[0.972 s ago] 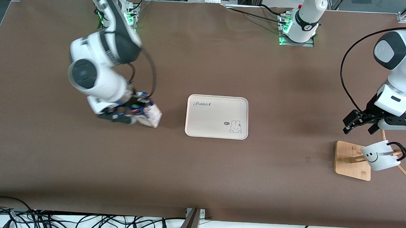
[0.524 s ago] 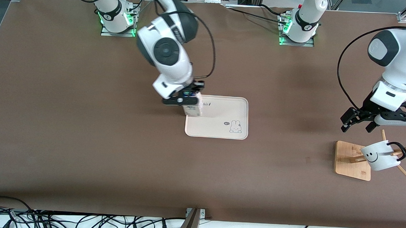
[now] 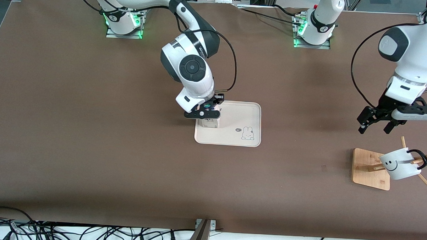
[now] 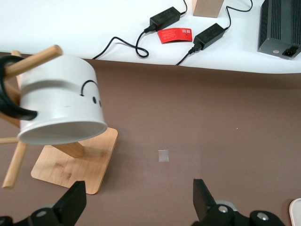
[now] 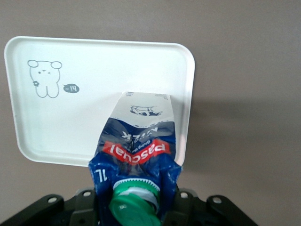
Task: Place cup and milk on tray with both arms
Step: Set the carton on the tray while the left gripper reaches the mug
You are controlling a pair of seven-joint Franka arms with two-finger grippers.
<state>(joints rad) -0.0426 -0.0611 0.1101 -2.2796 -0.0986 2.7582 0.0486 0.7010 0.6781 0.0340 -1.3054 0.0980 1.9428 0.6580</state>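
Now my right gripper (image 3: 207,114) has carried the milk (image 3: 210,122) over to the tray (image 3: 234,140) and still squeezes it. My left gripper (image 3: 375,124) hangs open near the cup (image 3: 398,165), which waits on its rack.

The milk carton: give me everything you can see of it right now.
The milk carton is a small gable-top pack, dark blue and white, with a red label band, what looks like printed card, and a round green screw cap. It stands upright in the right gripper, which is shut on its top. It is over the tray, at the end toward the right arm's side. Whether its base already touches the tray cannot be told.
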